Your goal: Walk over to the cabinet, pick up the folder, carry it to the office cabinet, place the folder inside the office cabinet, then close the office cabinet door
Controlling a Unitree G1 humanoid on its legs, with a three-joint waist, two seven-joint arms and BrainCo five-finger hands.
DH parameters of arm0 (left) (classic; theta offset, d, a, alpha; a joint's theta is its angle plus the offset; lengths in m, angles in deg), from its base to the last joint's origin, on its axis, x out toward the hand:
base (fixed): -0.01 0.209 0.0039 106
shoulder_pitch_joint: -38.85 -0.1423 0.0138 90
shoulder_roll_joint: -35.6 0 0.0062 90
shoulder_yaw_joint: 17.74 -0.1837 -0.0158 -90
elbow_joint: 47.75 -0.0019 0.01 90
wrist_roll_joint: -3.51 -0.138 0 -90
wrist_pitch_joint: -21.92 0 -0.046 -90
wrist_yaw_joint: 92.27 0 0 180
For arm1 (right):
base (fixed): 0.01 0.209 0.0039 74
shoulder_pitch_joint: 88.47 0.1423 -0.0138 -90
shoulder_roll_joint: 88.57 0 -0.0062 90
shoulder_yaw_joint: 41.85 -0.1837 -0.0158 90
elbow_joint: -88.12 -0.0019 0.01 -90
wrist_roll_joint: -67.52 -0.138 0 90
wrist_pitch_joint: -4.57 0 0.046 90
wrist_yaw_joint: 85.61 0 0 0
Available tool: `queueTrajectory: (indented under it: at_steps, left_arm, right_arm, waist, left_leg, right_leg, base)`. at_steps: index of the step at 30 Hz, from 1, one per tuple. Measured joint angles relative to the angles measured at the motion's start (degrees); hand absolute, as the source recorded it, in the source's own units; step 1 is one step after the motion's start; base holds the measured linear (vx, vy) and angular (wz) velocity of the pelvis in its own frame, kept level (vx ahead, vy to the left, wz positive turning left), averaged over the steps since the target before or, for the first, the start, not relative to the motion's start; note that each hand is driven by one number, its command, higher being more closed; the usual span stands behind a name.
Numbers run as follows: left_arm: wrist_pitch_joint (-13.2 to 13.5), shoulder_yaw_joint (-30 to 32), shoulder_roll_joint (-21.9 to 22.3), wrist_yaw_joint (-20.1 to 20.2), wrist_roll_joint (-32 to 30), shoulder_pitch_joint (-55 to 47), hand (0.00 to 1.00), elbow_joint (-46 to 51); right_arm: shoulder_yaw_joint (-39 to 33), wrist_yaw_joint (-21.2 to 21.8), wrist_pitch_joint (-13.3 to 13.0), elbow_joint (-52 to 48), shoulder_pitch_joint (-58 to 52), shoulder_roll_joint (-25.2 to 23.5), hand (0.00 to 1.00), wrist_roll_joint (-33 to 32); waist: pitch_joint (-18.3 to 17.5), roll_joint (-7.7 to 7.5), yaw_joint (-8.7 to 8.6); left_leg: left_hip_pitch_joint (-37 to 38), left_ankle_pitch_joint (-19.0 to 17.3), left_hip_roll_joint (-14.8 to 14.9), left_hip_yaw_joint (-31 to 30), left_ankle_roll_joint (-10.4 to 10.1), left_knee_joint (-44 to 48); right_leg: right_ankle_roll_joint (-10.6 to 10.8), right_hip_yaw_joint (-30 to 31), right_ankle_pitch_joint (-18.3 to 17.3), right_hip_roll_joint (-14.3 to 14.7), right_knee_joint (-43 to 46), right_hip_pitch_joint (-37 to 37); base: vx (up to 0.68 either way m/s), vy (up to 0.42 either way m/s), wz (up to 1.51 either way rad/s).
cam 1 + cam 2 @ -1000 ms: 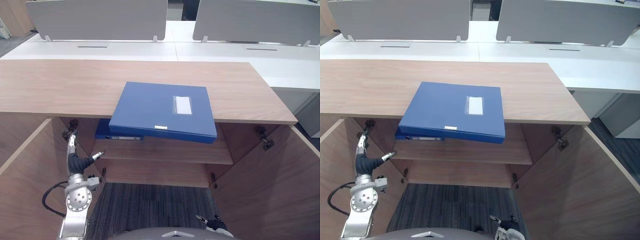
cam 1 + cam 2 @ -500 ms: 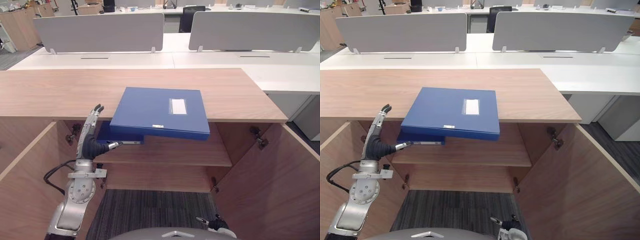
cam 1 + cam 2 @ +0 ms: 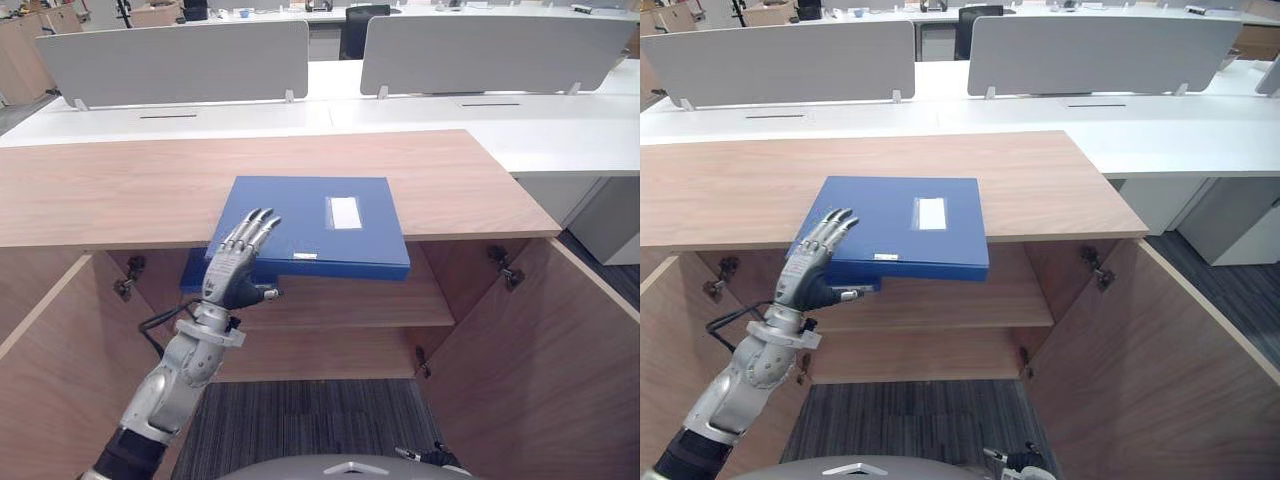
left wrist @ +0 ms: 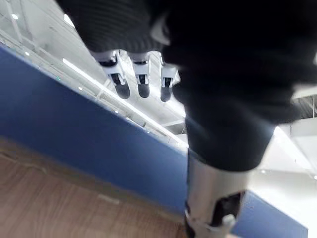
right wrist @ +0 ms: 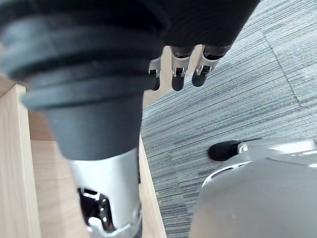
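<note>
A blue folder (image 3: 320,225) with a white label lies flat on the wooden cabinet top (image 3: 120,180), its front edge overhanging the open cabinet. My left hand (image 3: 236,268) is raised at the folder's front left corner. Its fingers are straight and spread over the cover and its thumb is below the edge. The left wrist view shows those fingers (image 4: 142,85) straight beside the blue folder (image 4: 74,134). I cannot tell whether they touch it. My right hand (image 5: 177,74) hangs low over the carpet with relaxed fingers, holding nothing.
A second blue folder (image 3: 198,282) lies under the first, on the cabinet's inner shelf (image 3: 350,300). Both cabinet doors stand open: left door (image 3: 50,370), right door (image 3: 545,370). White desks with grey dividers (image 3: 180,55) stand behind. Grey carpet (image 3: 300,420) lies below.
My left hand has risen from low beside the left door up to the folder's front left corner. The camera has shifted; the folder lies as before.
</note>
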Motion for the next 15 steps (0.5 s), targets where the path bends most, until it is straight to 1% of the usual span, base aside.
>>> queueTrajectory:
  at_steps: [2, 3, 7, 8, 11, 15]
  left_arm:
    - [-0.81, -1.82, -0.18, -0.1, -3.26, 1.38, 0.0, -2.04]
    - [-1.04, -2.08, -0.2, -0.11, -3.71, 1.6, 0.0, -2.05]
    - [-1.52, -4.22, -0.15, -0.57, -7.7, 4.05, 0.0, -3.7]
    - [-1.81, -4.37, -0.14, -0.56, -8.71, 4.53, 1.0, -4.67]
    - [-2.92, -4.37, 0.25, -0.81, -10.26, 4.65, 1.0, -6.15]
    - [-3.9, -3.25, 1.48, -2.91, -11.19, 5.65, 1.0, -5.98]
  right_arm:
    - [0.01, -0.01, 0.03, 0.0, 0.02, 0.0, 0.0, -0.04]
    - [0.01, -0.01, 0.03, 0.0, 0.04, 0.0, 0.0, -0.05]
    - [0.0, -0.04, 0.07, -0.01, 0.07, 0.01, 0.0, -0.25]
    - [0.0, -0.04, 0.07, -0.02, 0.25, 0.0, 0.0, -0.75]
    - [-0.04, -0.04, 0.07, -0.07, 0.29, 0.01, 0.0, -2.59]
    - [-0.14, -0.02, 0.07, -0.21, 0.38, 0.01, 0.0, -4.21]
  waist:
    - [0.0, -0.01, -0.64]
    - [0.0, -0.01, -0.79]
    - [0.0, 0.0, -1.0]
    - [0.0, 0.0, -1.17]
    - [-0.05, 0.07, -1.53]
    - [-0.15, 0.24, -1.36]
  left_leg:
    - [-0.08, -0.12, -0.04, 0.02, 0.07, -0.03]
    - [-0.1, -0.15, -0.04, 0.03, 0.06, -0.03]
    - [-0.42, -0.24, -0.05, 0.15, 0.01, -0.01]
    - [-0.46, -0.25, -0.05, 0.2, 0.0, 0.0]
    - [-0.53, -0.35, -0.04, 0.52, -0.14, 0.0]
    - [-0.54, -0.51, 0.0, 1.4, -0.26, 0.06]
  right_leg:
    - [0.01, 0.11, 0.05, 0.01, -0.25, -0.05]
    - [0.01, 0.13, 0.06, 0.01, -0.28, -0.08]
    - [0.01, 0.29, 0.19, 0.01, -0.4, -0.42]
    - [0.0, 0.35, 0.29, 0.02, -0.49, -0.45]
    - [-0.02, 0.68, 0.6, 0.08, -0.94, -0.48]
    - [-0.07, 1.49, 1.05, 0.19, -1.55, -0.6]
  base:
    - [0.0, -0.002, -0.02]
    - [0.0, 0.0, 0.0]
    - [0.0, -0.001, -0.01]
    - [0.0, 0.0, 0.0]
    - [-0.02, -0.012, -0.05]
    - [-0.02, -0.012, -0.11]
